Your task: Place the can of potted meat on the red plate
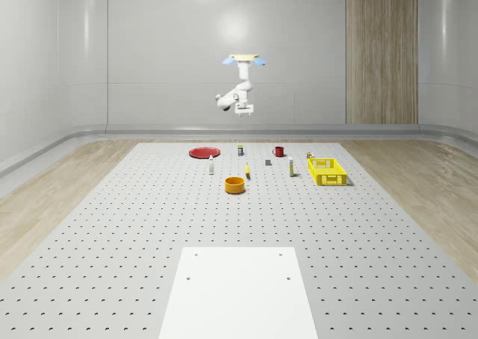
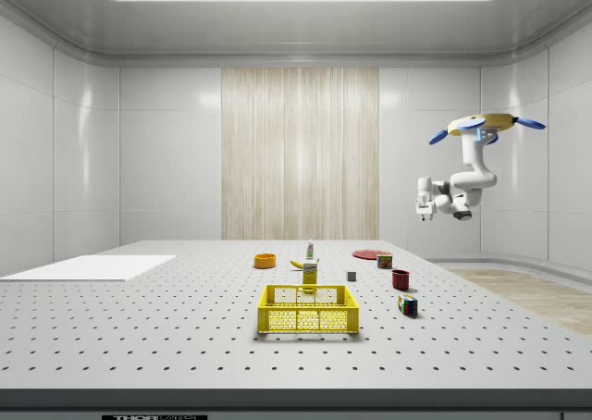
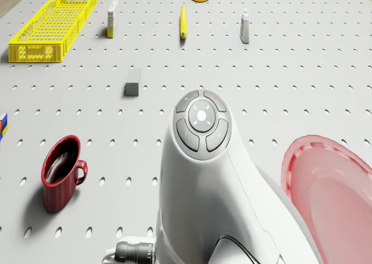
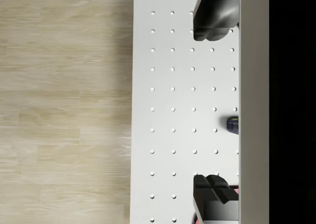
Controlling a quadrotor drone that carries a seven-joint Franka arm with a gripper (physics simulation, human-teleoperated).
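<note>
My fingers [image 4: 213, 29] hang apart and empty as I hover high over the worktop's [image 1: 112, 227] far edge; the can [image 1: 240, 151] stands below, right of the plate [image 1: 202, 152] at whole-scene centre.

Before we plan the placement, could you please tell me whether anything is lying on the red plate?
The round red plate looks bare where visible in the drone view, but the robot's white arm covers its near edge there. In the whole-scene view, nothing stands on it.

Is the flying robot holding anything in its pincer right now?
No, nothing. The pincer is open with only the table and the can's edge far below showing between its fingers, while the drone hovers high above the table's far edge.
</note>
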